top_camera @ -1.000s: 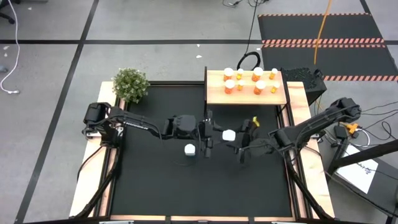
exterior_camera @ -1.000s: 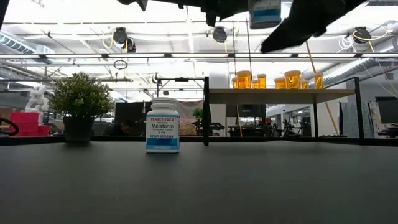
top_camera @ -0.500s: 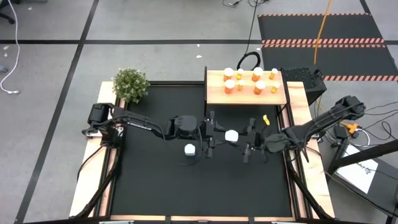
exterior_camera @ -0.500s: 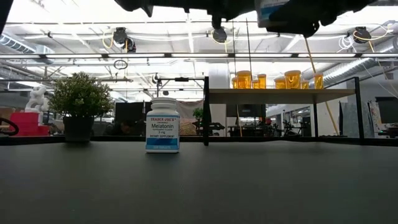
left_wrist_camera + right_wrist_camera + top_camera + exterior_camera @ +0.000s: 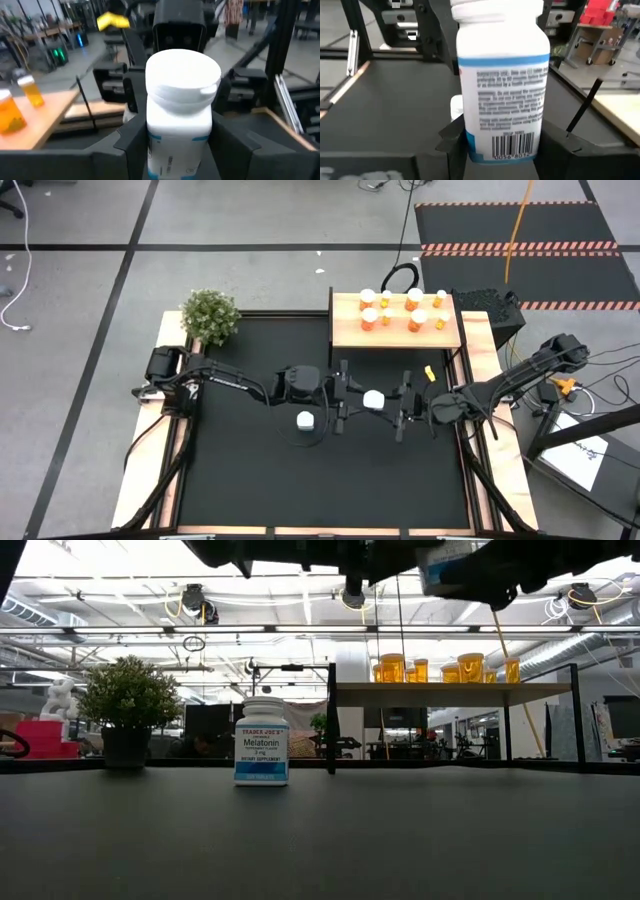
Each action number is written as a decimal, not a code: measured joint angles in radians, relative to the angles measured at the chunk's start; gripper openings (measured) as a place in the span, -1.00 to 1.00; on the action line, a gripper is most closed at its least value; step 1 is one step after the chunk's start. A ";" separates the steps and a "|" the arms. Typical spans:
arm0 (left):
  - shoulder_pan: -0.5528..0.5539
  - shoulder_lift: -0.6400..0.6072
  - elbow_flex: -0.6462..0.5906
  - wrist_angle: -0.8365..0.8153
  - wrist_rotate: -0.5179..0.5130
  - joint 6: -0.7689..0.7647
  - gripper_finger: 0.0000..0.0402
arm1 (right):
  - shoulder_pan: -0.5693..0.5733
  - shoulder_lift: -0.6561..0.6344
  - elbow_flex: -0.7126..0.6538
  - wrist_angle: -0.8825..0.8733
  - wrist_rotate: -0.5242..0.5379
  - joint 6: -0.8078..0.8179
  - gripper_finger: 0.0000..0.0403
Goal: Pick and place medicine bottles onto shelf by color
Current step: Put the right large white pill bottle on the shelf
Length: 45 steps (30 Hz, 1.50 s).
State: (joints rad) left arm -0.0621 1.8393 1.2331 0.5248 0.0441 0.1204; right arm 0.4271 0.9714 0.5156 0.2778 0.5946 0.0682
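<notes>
A white medicine bottle (image 5: 373,398) with a bluish label is held high above the black mat between both grippers; in the low view it shows at the top edge (image 5: 447,565). My left gripper (image 5: 358,396) reaches it from the left and my right gripper (image 5: 389,403) from the right, both shut on it. A second white bottle (image 5: 305,420) stands on its base on the mat (image 5: 262,741). The light-wood shelf (image 5: 347,332) at the far right carries several orange bottles (image 5: 392,311). My left gripper pinches the bottle's lower body (image 5: 151,145) between its two fingers (image 5: 131,142), coming level from the table's left. The bottle stands upright, cap up, lifted clear of the mat. My right gripper pinches the bottle's lower body near the base (image 5: 469,142) between its two fingers (image 5: 559,142), coming level from the table's right, opposite the left gripper. The barcode side of the label faces it.
A green potted plant (image 5: 210,316) stands at the mat's far left corner. Wooden side rails (image 5: 140,470) run along both sides of the mat. A black post (image 5: 331,718) holds the shelf's left end. Bare mat lies toward the near edge.
The held bottle has gone a little toward the table's right edge, staying high above the mat. My left gripper has followed it rightward. My right gripper has drawn back toward the right edge and turned from slanting to level.
</notes>
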 joint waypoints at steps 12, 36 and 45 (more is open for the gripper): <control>0.025 -0.102 0.098 -0.440 0.018 0.010 0.44 | -0.002 0.030 0.001 -0.065 -0.023 0.103 -0.15; -0.001 -0.050 0.364 -0.846 0.015 0.182 0.56 | -0.011 0.054 0.001 -0.044 -0.055 0.129 -0.15; 0.019 -0.048 0.395 -0.857 0.015 0.132 0.56 | -0.057 0.054 0.001 -0.042 -0.071 0.129 -0.15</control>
State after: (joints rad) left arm -0.0435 1.7917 1.6279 -0.3327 0.0593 0.2520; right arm 0.3697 1.0256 0.5163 0.2358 0.5237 0.1971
